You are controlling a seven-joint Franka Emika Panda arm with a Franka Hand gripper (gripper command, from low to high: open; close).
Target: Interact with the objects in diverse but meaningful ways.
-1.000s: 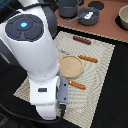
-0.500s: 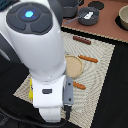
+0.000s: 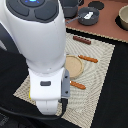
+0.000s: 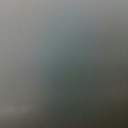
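A dark brown sausage [image 3: 82, 40] lies on the woven mat's far edge in the exterior view. A thin yellow strip [image 3: 31, 93], probably the yellow box, shows beside my arm on the exterior view's left. My gripper's white housing [image 3: 48, 95] hangs low over the mat's near part. Its fingers are hidden beneath it, and I cannot tell whether they hold anything. The wrist view is a blurred grey-green field with nothing recognisable in it.
A tan round plate [image 3: 75, 67] sits mid-mat, half hidden behind my arm. Two orange sticks [image 3: 88, 58] [image 3: 77, 85] lie beside it. The beige mat [image 3: 102, 70] rests on a black surface. Dark pots and a bowl [image 3: 89, 16] stand on the brown top behind.
My arm has risen higher over the mat's near part. It now hides more of the plate. The sausage and orange sticks have not moved.
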